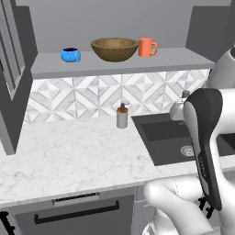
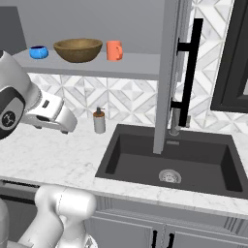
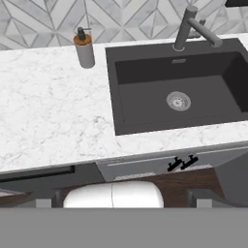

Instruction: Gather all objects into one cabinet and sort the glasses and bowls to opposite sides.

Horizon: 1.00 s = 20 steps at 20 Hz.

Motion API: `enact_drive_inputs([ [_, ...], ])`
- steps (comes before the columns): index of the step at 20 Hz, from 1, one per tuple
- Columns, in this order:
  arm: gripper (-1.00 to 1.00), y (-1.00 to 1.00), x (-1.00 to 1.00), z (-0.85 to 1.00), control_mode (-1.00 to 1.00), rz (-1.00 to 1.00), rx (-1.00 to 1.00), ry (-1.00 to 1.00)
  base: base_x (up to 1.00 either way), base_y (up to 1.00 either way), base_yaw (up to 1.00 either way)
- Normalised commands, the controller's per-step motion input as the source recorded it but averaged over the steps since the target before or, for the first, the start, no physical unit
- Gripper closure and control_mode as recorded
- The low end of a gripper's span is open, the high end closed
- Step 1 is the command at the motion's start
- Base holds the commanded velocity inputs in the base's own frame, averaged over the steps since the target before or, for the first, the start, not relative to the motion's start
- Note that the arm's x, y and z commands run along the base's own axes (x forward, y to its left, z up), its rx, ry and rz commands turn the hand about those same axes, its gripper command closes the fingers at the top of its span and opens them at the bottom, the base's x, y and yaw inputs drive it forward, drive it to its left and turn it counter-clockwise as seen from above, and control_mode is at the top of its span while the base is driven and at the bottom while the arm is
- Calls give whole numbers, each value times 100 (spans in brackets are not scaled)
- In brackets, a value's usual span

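On the plain grey cabinet shelf (image 1: 183,57) three vessels are set in a row: a squat, rounded blue mug (image 1: 70,55) at the left, a wide, shallow wooden bowl (image 1: 114,48) with visible brown grain in the middle, and a straight-sided orange mug (image 1: 147,47) just beside the bowl's right. The tall flat cabinet door (image 2: 167,72) with its long black bar handle (image 2: 191,68) is swung open. Below, a white veined marble worktop (image 3: 48,111) carries a cylindrical grey soap dispenser (image 3: 85,48) beside a matte black rectangular sink (image 3: 145,104). The fingers are spread fully apart, with nothing held.
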Motion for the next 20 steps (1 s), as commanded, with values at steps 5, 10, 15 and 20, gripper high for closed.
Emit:
enact_drive_inputs([
  [5, -100, 0, -1, 0, -100, 0, 1, -2, 0, 0, 0],
  [10, -100, 0, -2, 0, 100, 0, 0, 0, -40, 0, 0],
  [15, -100, 0, 0, 0, 100, 0, 0, 0, -97, 0, 0],
  [20, -100, 0, 0, 0, 100, 0, 0, 0, -89, 0, 0],
])
